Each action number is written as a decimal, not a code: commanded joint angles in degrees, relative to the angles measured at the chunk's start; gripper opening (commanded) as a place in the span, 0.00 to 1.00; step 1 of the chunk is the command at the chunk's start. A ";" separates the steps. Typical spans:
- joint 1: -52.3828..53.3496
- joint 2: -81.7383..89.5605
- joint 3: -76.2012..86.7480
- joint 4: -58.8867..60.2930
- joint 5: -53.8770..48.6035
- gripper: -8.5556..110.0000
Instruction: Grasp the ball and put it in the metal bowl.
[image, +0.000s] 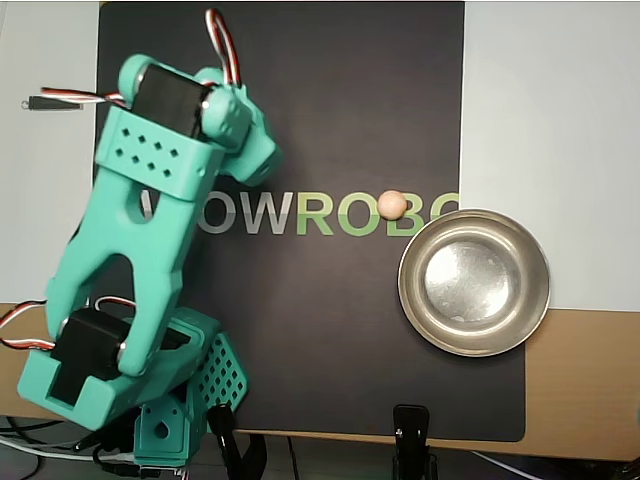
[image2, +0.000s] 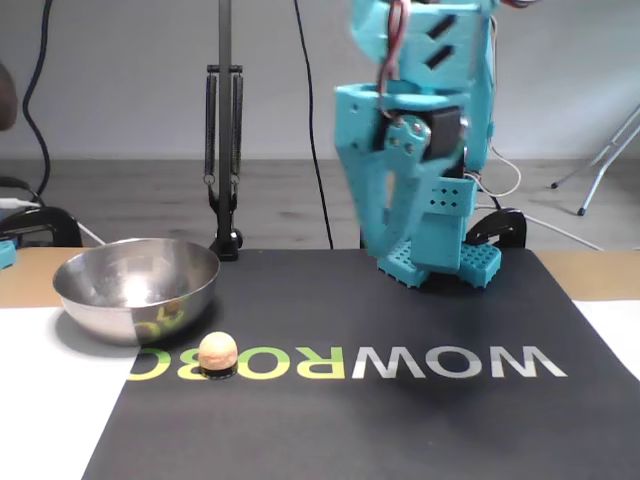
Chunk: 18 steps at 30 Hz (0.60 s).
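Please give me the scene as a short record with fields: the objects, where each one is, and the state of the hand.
ball: small peach-orange sphere resting on the printed lettering of the black mat
bowl: round shiny metal bowl, empty, beside the ball, not touching it
arm: teal robot arm raised over the mat
hand: in the air, far from the ball, holding nothing; open or shut unclear
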 joint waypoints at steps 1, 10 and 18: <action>0.62 0.18 -1.49 0.35 -4.22 0.07; 2.90 -2.02 -1.58 0.00 -7.29 0.07; 5.62 -3.96 -1.85 -0.09 -14.41 0.08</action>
